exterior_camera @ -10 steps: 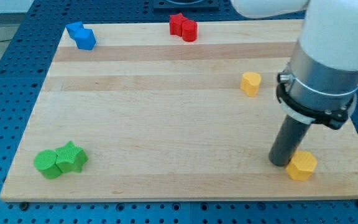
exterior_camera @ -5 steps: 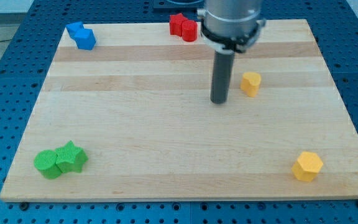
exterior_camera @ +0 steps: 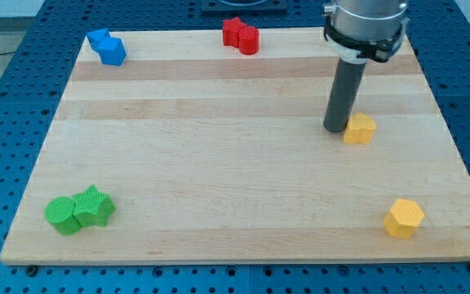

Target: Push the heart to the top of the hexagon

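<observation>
On the wooden board point(exterior_camera: 219, 163) you had eight blocks in four colours, two of each. Two were yellow: a heart point(exterior_camera: 359, 129) near the board's right edge and a hexagon point(exterior_camera: 404, 218) by its lower right corner. Two red blocks point(exterior_camera: 241, 36) sat touching at the board's top edge, two blue blocks point(exterior_camera: 107, 46) touching at its top left corner, and two green blocks point(exterior_camera: 78, 211) touching at its lower left corner.

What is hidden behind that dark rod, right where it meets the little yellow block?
The rod's tip sits against the left side of the yellow heart, covering that edge. Behind the rod are that edge and the wooden board. Whatever board strip lies directly behind the rod cannot be seen.
</observation>
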Motion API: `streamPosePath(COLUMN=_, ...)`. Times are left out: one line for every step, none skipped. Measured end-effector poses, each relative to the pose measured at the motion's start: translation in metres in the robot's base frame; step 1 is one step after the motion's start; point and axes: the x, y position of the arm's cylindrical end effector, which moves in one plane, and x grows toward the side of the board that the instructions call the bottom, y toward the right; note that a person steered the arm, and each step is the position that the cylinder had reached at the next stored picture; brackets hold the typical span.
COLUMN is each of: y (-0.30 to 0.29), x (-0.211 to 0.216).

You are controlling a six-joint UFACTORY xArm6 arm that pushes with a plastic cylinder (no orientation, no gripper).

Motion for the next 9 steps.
streamPosePath(y=0.009, x=-0.009)
streamPosePath(y=0.027, x=-0.015)
streamPosePath(y=0.042, x=-0.018)
streamPosePath(y=0.047, x=-0.014)
streamPosePath(y=0.05, x=-0.004)
streamPosePath(y=0.051, x=-0.012)
streamPosePath(y=0.058, x=-0.021)
streamPosePath(y=0.078, x=-0.021)
streamPosePath(y=0.09, x=-0.013)
